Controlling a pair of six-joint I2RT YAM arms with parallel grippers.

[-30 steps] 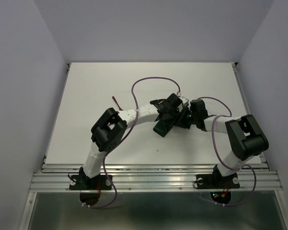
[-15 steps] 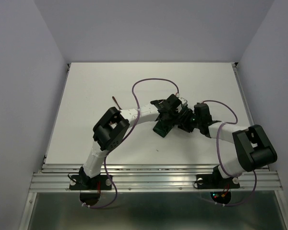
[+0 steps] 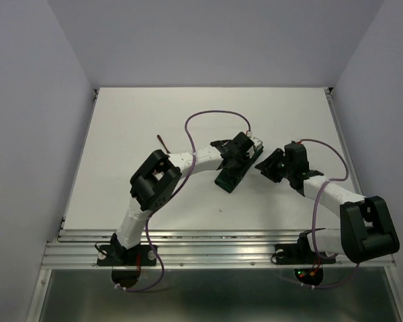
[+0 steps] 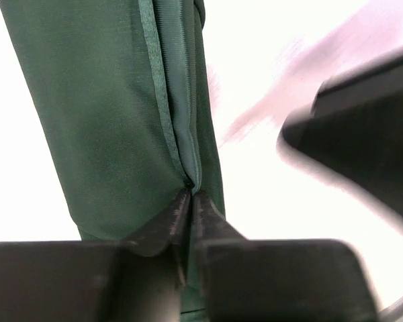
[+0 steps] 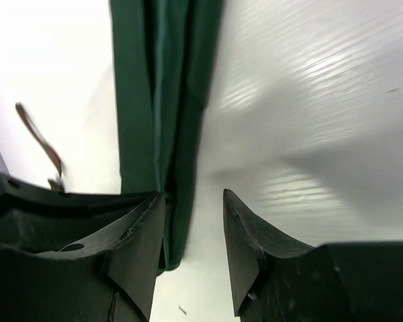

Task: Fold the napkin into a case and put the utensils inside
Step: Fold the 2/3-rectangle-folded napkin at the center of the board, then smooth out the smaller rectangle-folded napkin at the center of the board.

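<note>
White table (image 3: 121,194) between pale grey walls, seen from above, with 2 arms reaching inward. We find the napkin (image 3: 227,180) near the table's middle, folded into a narrow dark green strip. Toward its near end the left gripper (image 4: 189,196) has its jaws almost together, the tips pinching the hemmed fold of the cloth. This arm holds the same pose as 1 second ago. We note the main change on the other side. The right gripper (image 5: 193,201) then pressed close against the left one over the napkin. It now sits drawn back to the right, near the strip, its jaws apart with nothing held between them. Its elbow has swung toward the near edge. 1 slim brown wooden utensil (image 3: 164,142) lies well apart to the left, unmoved; we cannot tell spoon from fork.
</note>
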